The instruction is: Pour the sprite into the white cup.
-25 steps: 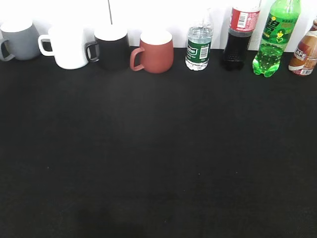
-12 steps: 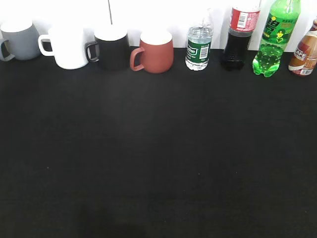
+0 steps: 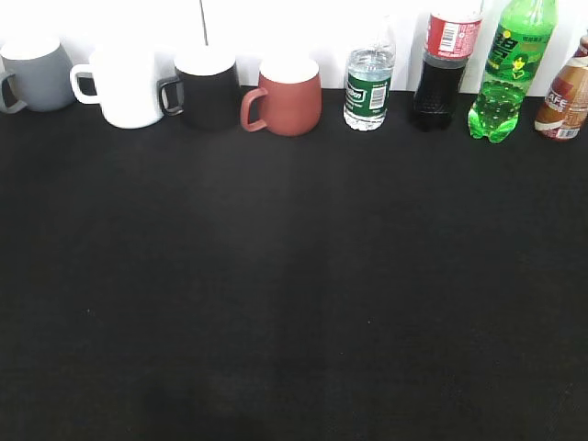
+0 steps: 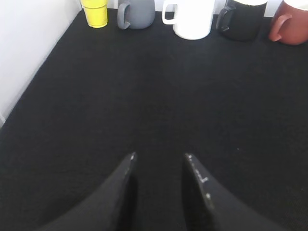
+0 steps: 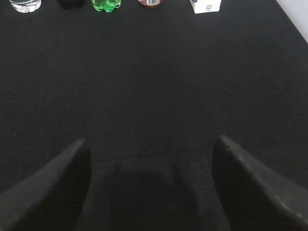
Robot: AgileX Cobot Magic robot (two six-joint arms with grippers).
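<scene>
While neither arm shows in the exterior view, your two wrist views place both grippers high above the black table (image 3: pixel 294 276), well short of the back row. The sprite (image 3: pixel 511 69) stands upright at the upper right of the exterior frame, long axis vertical, between the cola bottle (image 3: pixel 443 64) and a brown bottle (image 3: pixel 567 92). In the right wrist view only its green base (image 5: pixel 106 5) shows, at the top edge left of centre, so it lies ahead and to the left of the right gripper (image 5: pixel 151 149). That gripper is spread wide and holds nothing. The left gripper (image 4: pixel 160 156) has a narrower gap and is also empty. The white cup (image 3: pixel 124 87) sits upper left; in the left wrist view it (image 4: pixel 192 18) is ahead, slightly right. By my judgement the right arm is nearer the bottle, the left nearer the cup
</scene>
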